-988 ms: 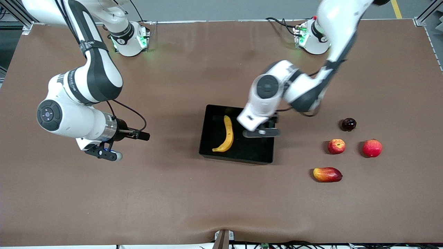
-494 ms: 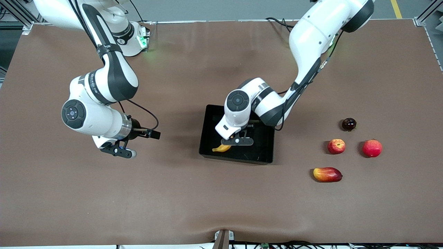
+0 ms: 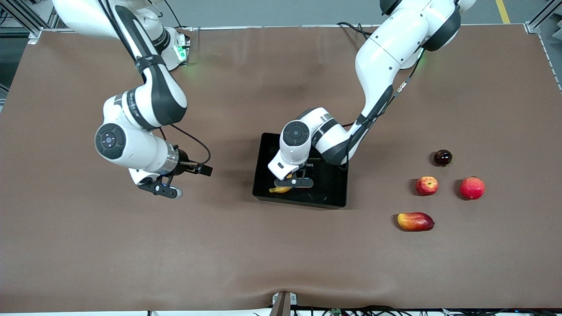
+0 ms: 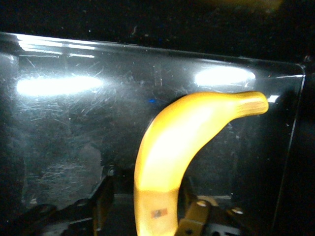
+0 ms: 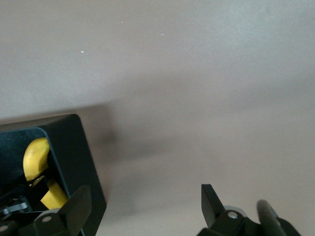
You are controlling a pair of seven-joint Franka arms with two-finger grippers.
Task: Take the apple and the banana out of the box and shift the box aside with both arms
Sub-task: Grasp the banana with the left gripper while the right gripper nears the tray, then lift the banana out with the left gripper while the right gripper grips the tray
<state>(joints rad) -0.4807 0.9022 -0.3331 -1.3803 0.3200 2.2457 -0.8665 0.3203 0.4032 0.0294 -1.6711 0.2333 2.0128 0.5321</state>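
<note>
The black tray [image 3: 330,188] sits mid-table with the yellow banana [image 3: 280,189] lying in it. My left gripper [image 3: 293,181] is down inside the tray, open, with its jaws on either side of the banana. In the left wrist view the banana [image 4: 182,137] runs between the fingers [image 4: 104,196] over the glossy tray floor [image 4: 74,123]. The small red apple [image 3: 426,185] with yellowish patches lies on the table toward the left arm's end. My right gripper [image 3: 160,189] is open and empty over bare table beside the tray. The right wrist view shows the tray's corner [image 5: 74,152] and the banana [image 5: 34,157].
Round the apple lie a larger evenly red fruit [image 3: 472,188], a red-and-yellow mango [image 3: 415,221] nearer the front camera, and a small dark fruit [image 3: 442,157] farther from it. The brown table [image 3: 219,245] is bare elsewhere.
My left gripper moved from the tray's side toward the left arm's end across to the banana and lowered around it. My right gripper moved toward the tray.
</note>
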